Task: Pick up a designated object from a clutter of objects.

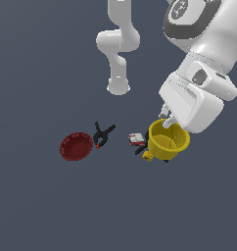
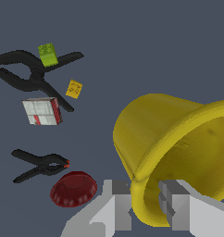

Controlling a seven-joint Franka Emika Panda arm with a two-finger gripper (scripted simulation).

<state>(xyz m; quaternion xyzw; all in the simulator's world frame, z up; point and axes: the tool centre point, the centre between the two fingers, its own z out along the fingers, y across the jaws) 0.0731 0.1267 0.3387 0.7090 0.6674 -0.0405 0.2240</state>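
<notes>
At the right middle of the exterior view, my pincer [image 1: 168, 121] is clamped on the yellow cup's [image 1: 168, 140] rim; it looks light, stiff, slippery.

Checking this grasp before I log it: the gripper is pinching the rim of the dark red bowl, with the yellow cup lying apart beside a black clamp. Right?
No, swapped. The wrist view shows the gripper pinching the yellow cup's rim; the dark red bowl lies apart beside a black clamp.

Dark grey floor [image 1: 42, 206], red bowl [image 1: 76, 146], black clamp [image 1: 103, 135], red-white box [image 1: 136, 139], tiny yellow block [image 1: 148, 157]
</notes>
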